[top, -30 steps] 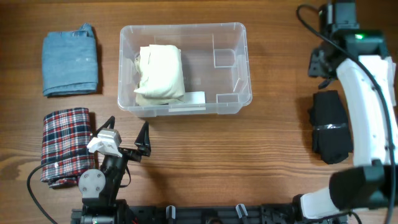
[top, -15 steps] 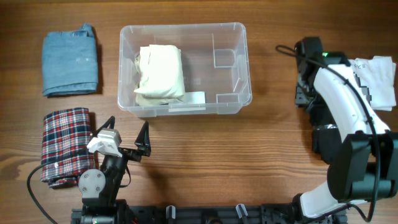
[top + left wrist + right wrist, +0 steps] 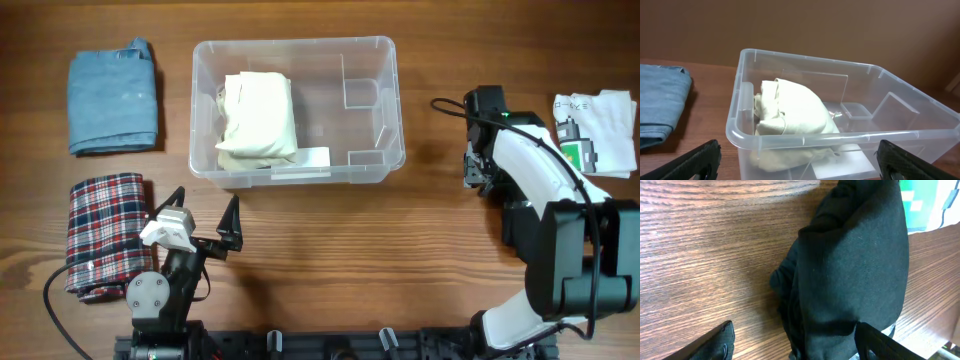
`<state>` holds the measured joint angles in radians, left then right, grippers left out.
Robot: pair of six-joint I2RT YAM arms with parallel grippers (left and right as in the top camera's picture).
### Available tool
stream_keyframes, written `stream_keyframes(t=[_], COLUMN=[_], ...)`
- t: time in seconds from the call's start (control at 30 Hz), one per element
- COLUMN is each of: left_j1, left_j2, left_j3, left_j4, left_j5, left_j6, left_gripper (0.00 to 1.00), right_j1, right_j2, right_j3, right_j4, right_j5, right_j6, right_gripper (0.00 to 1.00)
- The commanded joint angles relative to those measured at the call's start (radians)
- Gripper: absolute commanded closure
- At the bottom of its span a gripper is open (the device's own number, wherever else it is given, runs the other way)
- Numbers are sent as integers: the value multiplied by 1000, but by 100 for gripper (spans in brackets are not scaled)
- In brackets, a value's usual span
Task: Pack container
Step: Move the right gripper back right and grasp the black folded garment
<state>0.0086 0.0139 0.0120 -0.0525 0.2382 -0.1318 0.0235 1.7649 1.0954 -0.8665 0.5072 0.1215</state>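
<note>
The clear container (image 3: 295,43) stands at the back middle of the table, with a folded cream cloth (image 3: 257,120) in its left half. In the left wrist view the container (image 3: 840,135) is just ahead, with the cream cloth (image 3: 795,112) inside. My left gripper (image 3: 205,225) is open and empty in front of it; its fingers (image 3: 800,170) frame the near wall. My right gripper (image 3: 480,170) is open at the right, low over a folded black cloth (image 3: 855,265). The cloth lies between its fingers (image 3: 800,347), which are not shut on it.
A folded blue cloth (image 3: 113,95) lies at the back left and a folded plaid cloth (image 3: 105,235) at the front left. A white shirt with a green print (image 3: 595,130) lies at the far right. The black cloth (image 3: 515,222) is mostly hidden under my right arm.
My right arm has swung from the back right corner down and left to the black cloth, uncovering the white shirt. The left arm has not moved.
</note>
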Motion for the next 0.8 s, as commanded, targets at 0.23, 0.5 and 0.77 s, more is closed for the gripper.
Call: stream_keyframes(t=[0.23,0.5,0.77], left_j1=[7,8,7], left_j2=[-7,-7,-7], left_j3=[-6,-6,-6], left_j4=[0,0,0], left_j5=[16,16,16], left_j6=[20,20,20], left_gripper=[0,0,0], right_j1=[-45,-58,-58], right_j2=[31,31,32], right_j3=[-162,-177,-177], right_j4=[152,305,518], right_j5=[72,-15,-221], right_j6=[10,-43,-93], right_gripper=[9,26,59])
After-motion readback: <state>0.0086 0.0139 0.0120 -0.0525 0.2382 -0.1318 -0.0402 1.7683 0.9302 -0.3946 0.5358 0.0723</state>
